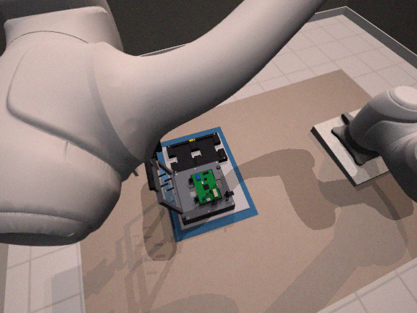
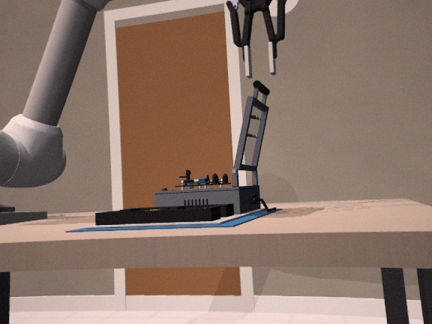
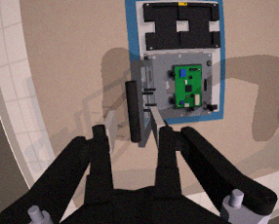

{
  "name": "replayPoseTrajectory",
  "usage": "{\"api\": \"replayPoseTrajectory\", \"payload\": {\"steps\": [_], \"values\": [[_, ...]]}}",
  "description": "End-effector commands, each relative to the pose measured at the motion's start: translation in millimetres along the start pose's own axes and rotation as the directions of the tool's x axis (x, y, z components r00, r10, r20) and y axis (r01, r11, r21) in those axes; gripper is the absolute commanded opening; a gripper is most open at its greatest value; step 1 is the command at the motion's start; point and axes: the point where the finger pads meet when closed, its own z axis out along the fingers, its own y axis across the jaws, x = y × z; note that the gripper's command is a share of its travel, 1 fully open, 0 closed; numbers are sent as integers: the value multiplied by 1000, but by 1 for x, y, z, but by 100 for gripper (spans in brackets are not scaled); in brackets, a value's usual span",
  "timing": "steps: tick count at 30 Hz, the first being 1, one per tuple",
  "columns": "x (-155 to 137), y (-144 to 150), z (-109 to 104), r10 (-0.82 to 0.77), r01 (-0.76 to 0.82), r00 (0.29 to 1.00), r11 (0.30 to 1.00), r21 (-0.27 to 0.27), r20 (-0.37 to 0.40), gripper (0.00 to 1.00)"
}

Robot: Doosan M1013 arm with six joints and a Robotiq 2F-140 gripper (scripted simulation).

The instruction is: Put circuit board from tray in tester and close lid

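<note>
The gripper (image 2: 259,69) hangs in the air with its fingers pointing down, partly closed with a gap between the two pale fingertips (image 2: 247,65) and nothing held in it. Just below it, and not touching, is the black handle (image 2: 261,87) at the top of the tester's lid (image 2: 251,135), which stands open and nearly upright. Only the side view shows this gap between fingertips and handle; from above, the arm (image 1: 108,98) covers the gripper altogether.

The wrist view looks down past the dark fingers and shows the lid (image 3: 143,102) edge-on, with the handle (image 3: 131,111) as a dark bar to the left of the right-hand finger.

The green circuit board (image 1: 205,187) is in the tester (image 1: 203,210), well below the gripper and beyond the lid's hinge side. The top view shows it lying on the grey plate, with a white part near the end farthest from the tray. From the side the board (image 2: 195,181) appears as a thin line above the tester's grey body (image 2: 206,196), with small black posts (image 2: 220,178) beside it; whether it lies flat on the pins cannot be told.

The black tray (image 3: 179,26) lies past the tester as the wrist camera sees it, both pockets dark and without a board. Tray and tester sit together on a blue mat (image 1: 250,210) on the table (image 2: 337,225). The arm's base plate (image 1: 334,152) shows in the top view and at the left edge of the side view.
</note>
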Motion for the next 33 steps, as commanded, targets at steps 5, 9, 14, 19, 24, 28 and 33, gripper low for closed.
{"api": "replayPoseTrajectory", "payload": {"steps": [5, 9, 14, 19, 24, 28, 33], "values": [[0, 0, 7, 0, 0, 1000, 1000, 0, 0, 30], [0, 0, 13, 0, 0, 1000, 1000, 0, 0, 30], [0, 0, 22, 0, 0, 1000, 1000, 0, 0, 30], [0, 0, 27, 0, 0, 1000, 1000, 0, 0, 30], [0, 0, 33, 0, 0, 1000, 1000, 0, 0, 30], [0, 0, 37, 0, 0, 1000, 1000, 0, 0, 30], [0, 0, 38, 0, 0, 1000, 1000, 0, 0, 30]]}}
